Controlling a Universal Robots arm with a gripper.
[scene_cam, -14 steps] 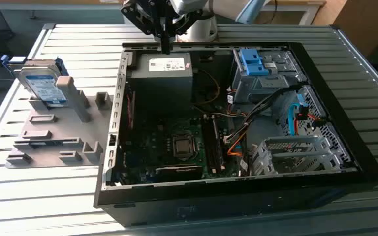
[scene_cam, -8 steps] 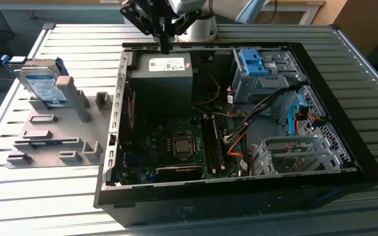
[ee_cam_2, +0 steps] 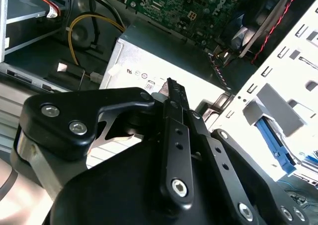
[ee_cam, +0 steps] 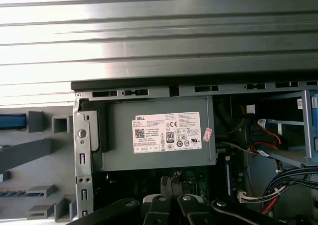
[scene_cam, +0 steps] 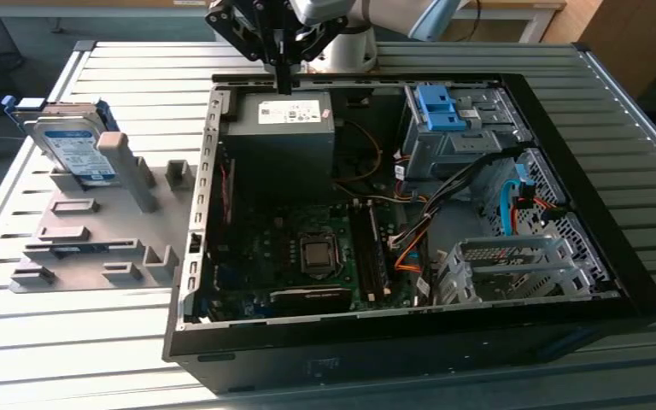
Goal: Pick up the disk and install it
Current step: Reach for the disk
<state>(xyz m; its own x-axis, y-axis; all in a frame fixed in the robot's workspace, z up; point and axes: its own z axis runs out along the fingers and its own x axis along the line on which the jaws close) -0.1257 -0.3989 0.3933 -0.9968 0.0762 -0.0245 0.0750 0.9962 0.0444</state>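
Tool [scene_cam: 284, 81] hangs above the computer case [scene_cam: 419, 359], at its far rim. Its jaws seem pressed together with nothing between them, though the angle makes that hard to confirm. The slatted surface [scene_cam: 134, 60] carries the case, which lies open on its side, probably for access from above. Inside the case, right under the tool, sits the power-supply box [scene_cam: 283, 137]. Outside the case, on the exterior view's left, a grey holder [scene_cam: 89, 231] props the disk [scene_cam: 72, 149] on edge, likely to leave its faces free for grasping.

My slatted metal table [scene_cam: 134, 64] bears an open computer case [scene_cam: 362, 363]; a grey fixture plate [scene_cam: 89, 231] lies just beside it. Both rest flat.
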